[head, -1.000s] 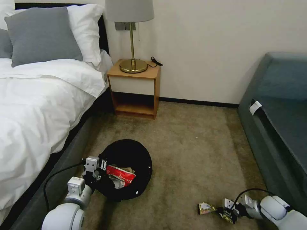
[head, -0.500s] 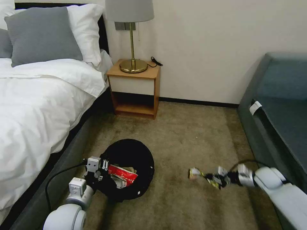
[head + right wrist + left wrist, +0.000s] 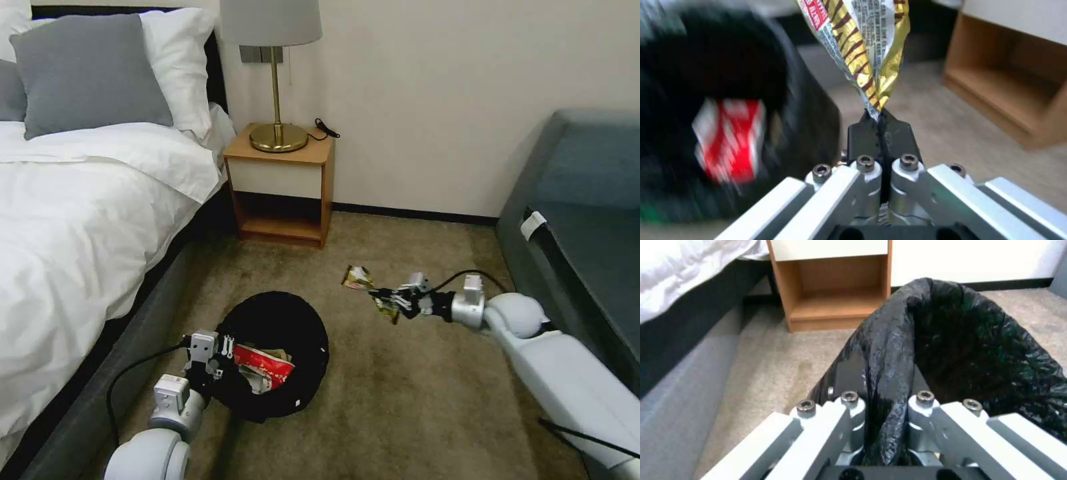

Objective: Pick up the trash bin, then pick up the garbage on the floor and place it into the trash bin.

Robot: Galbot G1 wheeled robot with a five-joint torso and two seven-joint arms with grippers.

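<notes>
While the right pincer (image 3: 389,298) hung above the carpet (image 3: 413,373) with its jaws clamped together on a corner of the gold-and-black snack wrapper (image 3: 360,279), the wrapper stood out past the fingertips, just beside the far rim of the trash bin (image 3: 277,353). From the right wrist the wrapper's (image 3: 862,43) upper part was cut off by the frame edge. The left pincer (image 3: 217,360) was closed on the near rim of the bin's black bag (image 3: 960,350), a fold of plastic pinched between its jaws and hiding the fingertips. Inside the bin lay a red-and-white packet (image 3: 263,363) and something brown behind it, too hidden to identify. Farther off stood the nightstand (image 3: 283,190), between the bed (image 3: 73,220) and the sofa (image 3: 587,220).
</notes>
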